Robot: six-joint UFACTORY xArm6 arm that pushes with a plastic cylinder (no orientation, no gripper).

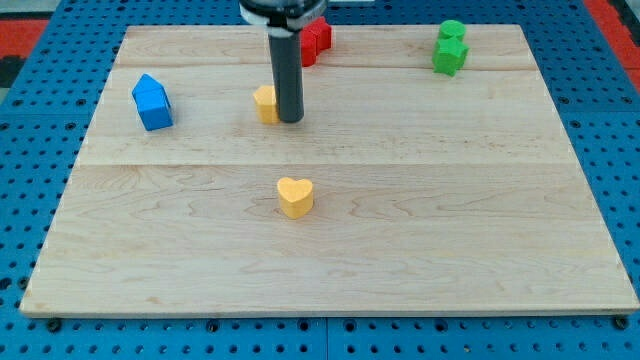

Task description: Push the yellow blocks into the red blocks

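My tip (290, 120) sits on the pale wooden bench (450, 230), touching the three o'clock side of a small yellow block (265, 103) whose shape is half hidden by the rod. No pincer on this rig, just the rod, so no jaws to report. The red blocks (316, 37) wait at one o'clock, near the view's top edge, partly behind the arm. Judgement: the contact is on the wrong flank; better to swing round to the block's seven o'clock and drive up-right. The yellow heart-shaped block (295, 197) lies at six o'clock, well apart.
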